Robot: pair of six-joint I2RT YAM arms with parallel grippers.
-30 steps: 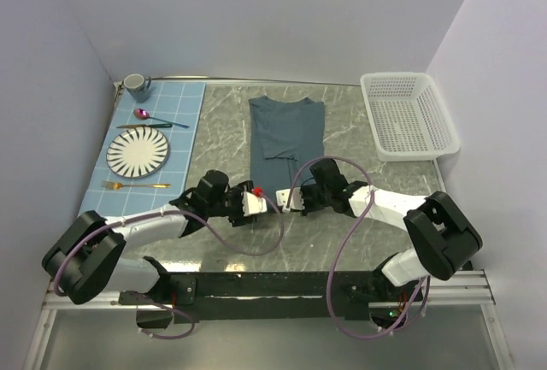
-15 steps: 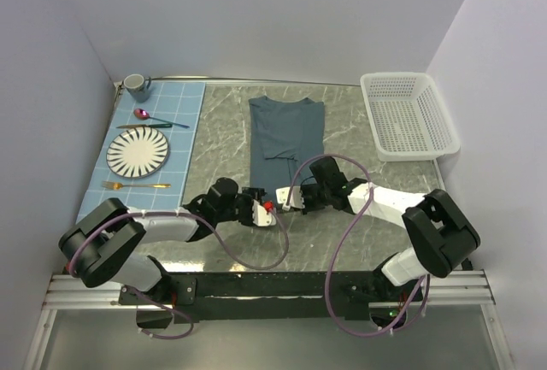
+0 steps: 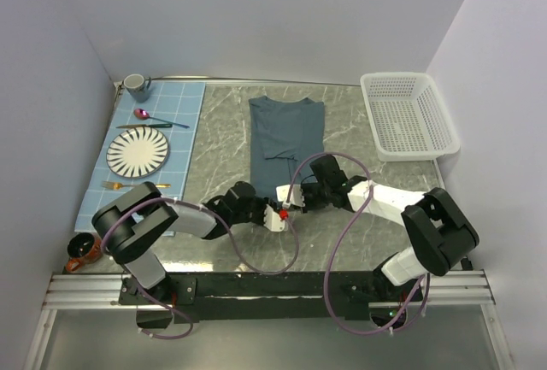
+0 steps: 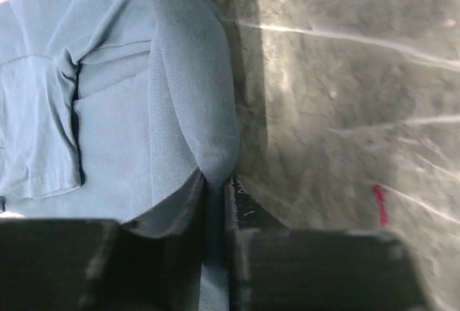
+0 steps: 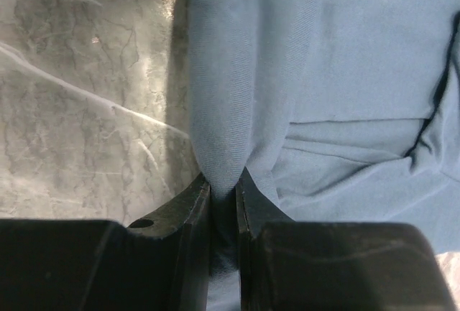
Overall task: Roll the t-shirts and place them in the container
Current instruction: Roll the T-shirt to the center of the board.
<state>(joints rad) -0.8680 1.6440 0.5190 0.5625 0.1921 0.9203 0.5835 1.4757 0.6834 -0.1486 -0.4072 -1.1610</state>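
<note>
The dark slate-blue t-shirt (image 3: pixel 286 131) lies flat, folded narrow, at the middle of the marble table, collar at the far end. Both grippers meet at its near hem. My left gripper (image 3: pixel 280 213) reaches in from the left. In the left wrist view the left gripper (image 4: pixel 213 185) is shut on a raised ridge of the t-shirt (image 4: pixel 108 110). My right gripper (image 3: pixel 293 199) comes in from the right. Its wrist view shows the right gripper (image 5: pixel 223 185) shut on a similar fold of the t-shirt (image 5: pixel 359 74). The grippers hide the hem itself in the top view.
A white basket (image 3: pixel 408 114) stands at the far right. On the left lies a light blue checked placemat (image 3: pixel 184 114) with a striped plate (image 3: pixel 138 151), mug (image 3: pixel 135 87), spoon (image 3: pixel 145 114) and fork (image 3: pixel 137 185). A brown object (image 3: pixel 79 252) sits off the table's near left corner.
My left arm has swung right to the shirt's near hem and its jaws have closed on the cloth. The right gripper has kept its grip in place.
</note>
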